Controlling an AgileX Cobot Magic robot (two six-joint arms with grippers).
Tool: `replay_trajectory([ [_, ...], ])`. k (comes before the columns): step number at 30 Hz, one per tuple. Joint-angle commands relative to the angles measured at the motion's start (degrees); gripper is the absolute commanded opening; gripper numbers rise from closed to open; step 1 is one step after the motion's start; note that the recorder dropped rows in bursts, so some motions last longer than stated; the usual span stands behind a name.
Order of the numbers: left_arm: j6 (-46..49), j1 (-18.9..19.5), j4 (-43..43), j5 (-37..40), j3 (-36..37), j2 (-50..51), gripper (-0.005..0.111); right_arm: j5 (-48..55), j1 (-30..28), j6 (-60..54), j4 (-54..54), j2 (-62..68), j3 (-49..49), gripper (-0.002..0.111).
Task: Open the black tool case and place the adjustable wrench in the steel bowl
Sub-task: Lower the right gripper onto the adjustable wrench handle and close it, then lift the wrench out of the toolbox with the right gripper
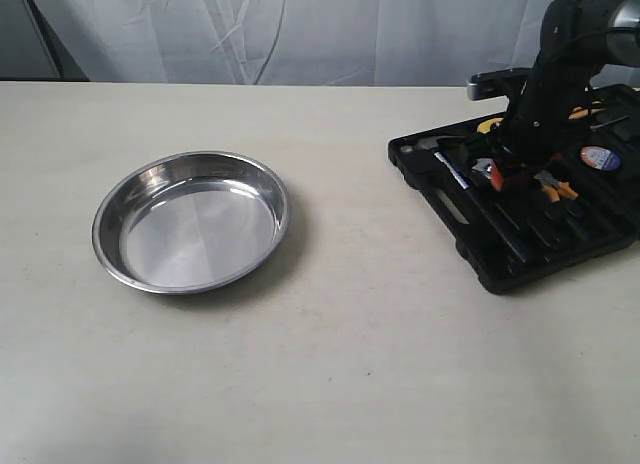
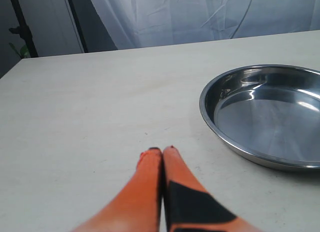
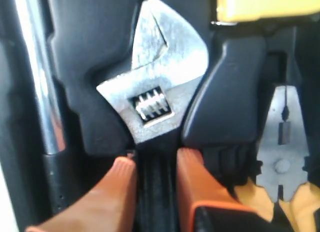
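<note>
The black tool case [image 1: 500, 254] lies open at the right of the table, tools in its moulded slots. My right gripper [image 1: 497, 169] reaches down into it. In the right wrist view the adjustable wrench [image 3: 155, 87] still rests in its slot, silver head showing, and the right gripper [image 3: 155, 162] has its orange fingers [image 3: 122, 179] pressed on both sides of the black handle. The steel bowl [image 1: 190, 221] sits empty at centre left. My left gripper [image 2: 161, 150] is shut on nothing, high over bare table beside the bowl [image 2: 270, 117]; the exterior view does not show it.
Orange-handled pliers [image 3: 282, 162] lie in the slot beside the wrench, also seen from outside as the pliers [image 1: 555, 187]. A yellow tape measure [image 3: 265, 4] sits beyond the wrench head. A chrome bar [image 3: 37, 77] lies on the wrench's other side. A white curtain backs the table.
</note>
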Motion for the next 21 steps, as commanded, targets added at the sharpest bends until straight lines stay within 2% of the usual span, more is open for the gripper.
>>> replay_trajectory([
  [1, -0.09, 0.22, 0.00, -0.51, -0.16, -0.15, 0.000, 0.16, -0.18, 0.62, 1.07, -1.18, 0.99, 0.000],
  [11, -0.09, 0.22, 0.00, -0.55, -0.16, -0.15, 0.000, -2.77, -0.18, 0.40, 4.92, -11.73, 0.99, 0.000],
  [17, -0.09, 0.22, 0.00, -0.55, -0.16, -0.15, 0.000, -0.62, -0.18, 0.40, 3.47, -10.74, 1.10, 0.000],
  [18, -0.09, 0.22, 0.00, -0.55, -0.16, -0.15, 0.000, -0.58, -0.18, 0.40, 3.23, -9.79, 1.10, 0.002],
  [21, -0.09, 0.22, 0.00, -0.55, -0.16, -0.15, 0.000, 0.27, -0.18, 0.40, 3.47, -5.96, 1.10, 0.026],
])
